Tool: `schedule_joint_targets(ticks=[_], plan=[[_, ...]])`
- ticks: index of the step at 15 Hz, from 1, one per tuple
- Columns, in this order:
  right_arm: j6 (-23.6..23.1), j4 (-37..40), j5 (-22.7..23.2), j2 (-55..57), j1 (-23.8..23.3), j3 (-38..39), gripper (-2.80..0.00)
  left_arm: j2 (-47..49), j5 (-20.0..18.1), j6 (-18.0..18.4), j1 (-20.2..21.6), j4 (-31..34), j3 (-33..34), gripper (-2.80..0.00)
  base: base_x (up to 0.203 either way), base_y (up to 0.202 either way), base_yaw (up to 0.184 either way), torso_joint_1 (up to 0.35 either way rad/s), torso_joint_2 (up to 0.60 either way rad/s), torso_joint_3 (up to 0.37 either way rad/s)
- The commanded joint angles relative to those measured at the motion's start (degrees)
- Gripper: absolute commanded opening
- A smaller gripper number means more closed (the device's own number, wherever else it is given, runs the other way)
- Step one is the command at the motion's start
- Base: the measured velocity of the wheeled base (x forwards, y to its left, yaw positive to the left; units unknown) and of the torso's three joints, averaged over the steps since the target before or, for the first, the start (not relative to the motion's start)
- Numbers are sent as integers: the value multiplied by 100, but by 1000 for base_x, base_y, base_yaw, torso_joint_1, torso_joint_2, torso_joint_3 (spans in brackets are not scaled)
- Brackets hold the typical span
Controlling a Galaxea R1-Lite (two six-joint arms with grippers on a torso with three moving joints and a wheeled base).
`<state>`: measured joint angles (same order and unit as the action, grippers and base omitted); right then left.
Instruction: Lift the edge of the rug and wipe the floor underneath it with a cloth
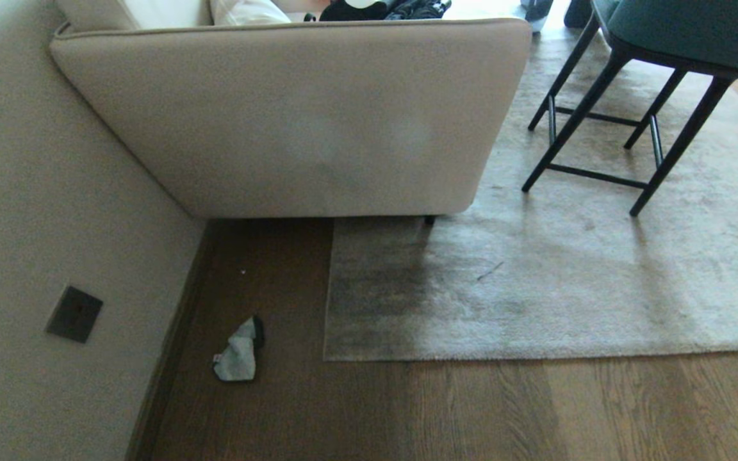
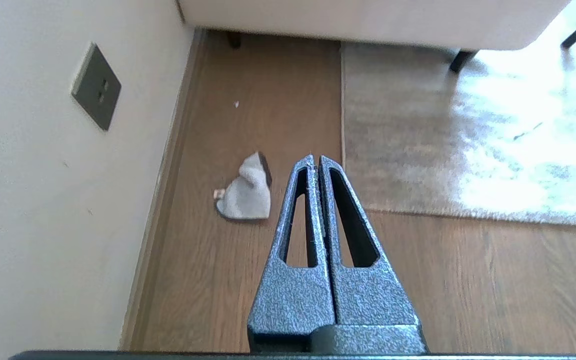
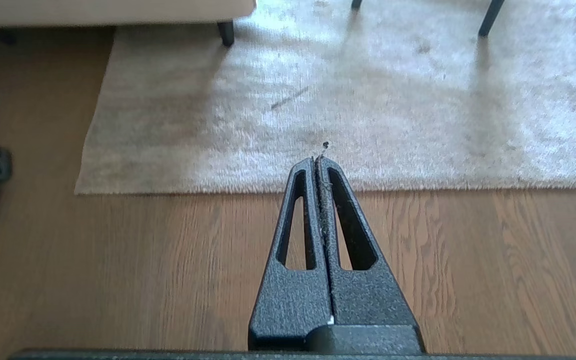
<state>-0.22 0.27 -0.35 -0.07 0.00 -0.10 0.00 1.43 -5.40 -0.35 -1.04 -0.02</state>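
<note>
While both our left hand and right hand hang clenched and empty, we judge the cloth beside the left may snag, or the rug edge slip.

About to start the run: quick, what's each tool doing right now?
Left tool: closed, holding nothing; the cloth lies on the floor.
Right tool: closed, holding nothing, above bare floor near the rug edge.
</note>
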Motion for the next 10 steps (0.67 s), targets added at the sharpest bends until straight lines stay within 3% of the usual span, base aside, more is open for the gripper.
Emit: schedule_joint_targets(ticks=[1, 10], plan=[[-4, 0, -1, 7, 0, 1, -280, 0, 3, -5, 0, -2, -2, -280, 0, 0, 0, 4, 4, 200], [-4, 0, -1, 7, 0, 1, -280, 0, 7, -14, 0, -2, -4, -280, 0, 0, 0, 2, 3, 201]])
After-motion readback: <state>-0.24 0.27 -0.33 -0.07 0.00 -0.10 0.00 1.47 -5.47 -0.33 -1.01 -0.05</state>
